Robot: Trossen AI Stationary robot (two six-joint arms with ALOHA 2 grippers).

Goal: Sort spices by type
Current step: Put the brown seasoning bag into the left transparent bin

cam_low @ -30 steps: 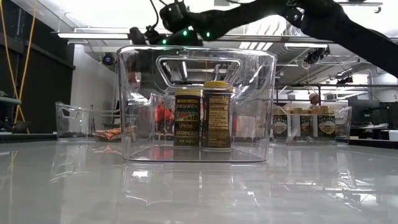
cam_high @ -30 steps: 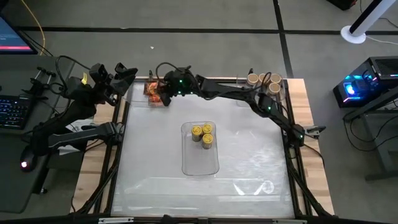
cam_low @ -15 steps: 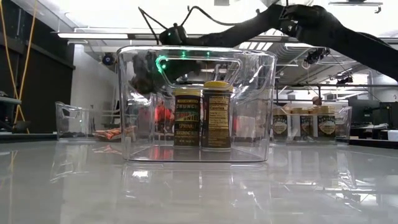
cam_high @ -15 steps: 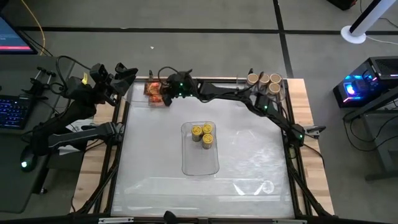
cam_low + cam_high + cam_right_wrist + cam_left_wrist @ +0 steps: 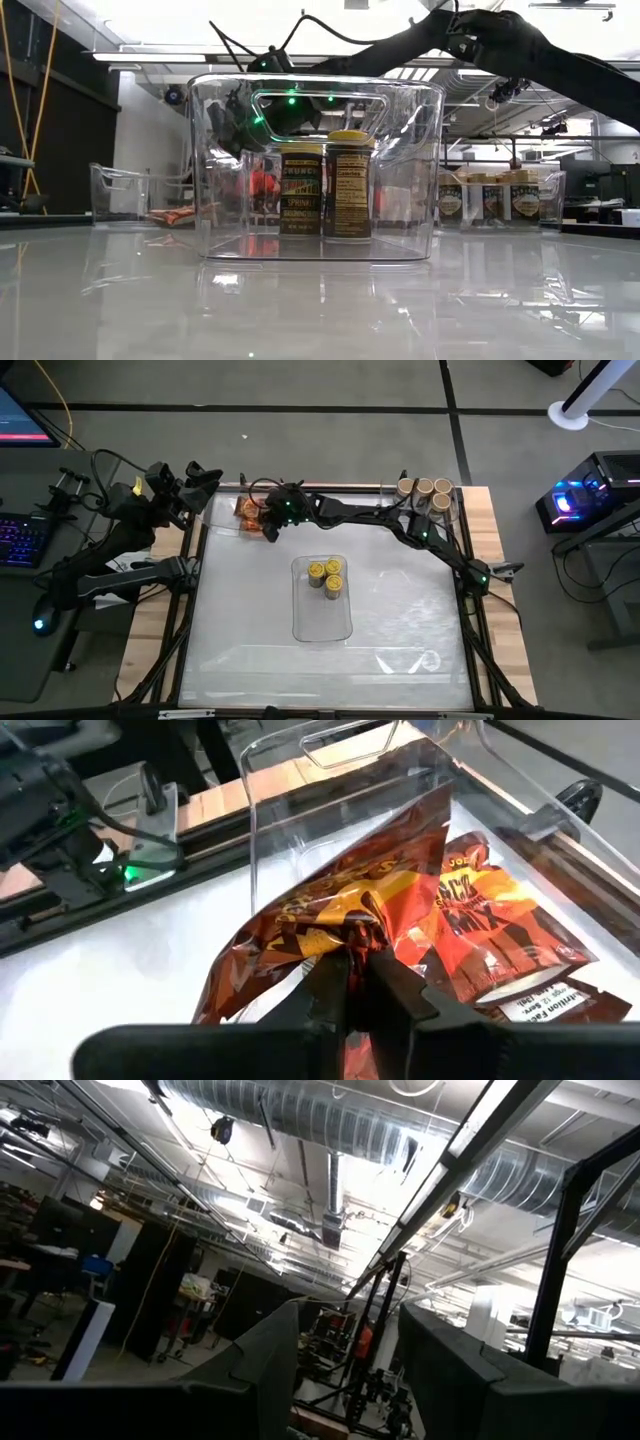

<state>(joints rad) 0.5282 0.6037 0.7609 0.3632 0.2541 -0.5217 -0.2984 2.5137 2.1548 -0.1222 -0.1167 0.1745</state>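
Right tool pinches crinkly foil packet by its edge over the corner tray; light, floppy, slippery. Left tool idle, fingers apart.

Glossy crinkled foil packet, clear plastic tray, glossy white table

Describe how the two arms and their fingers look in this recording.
Both arms are dark, jointed and slim. The right arm carries green indicator lights and loose black cables near its wrist. The right gripper has matte black, blocky tapered fingers. The left arm shows a yellow marking.
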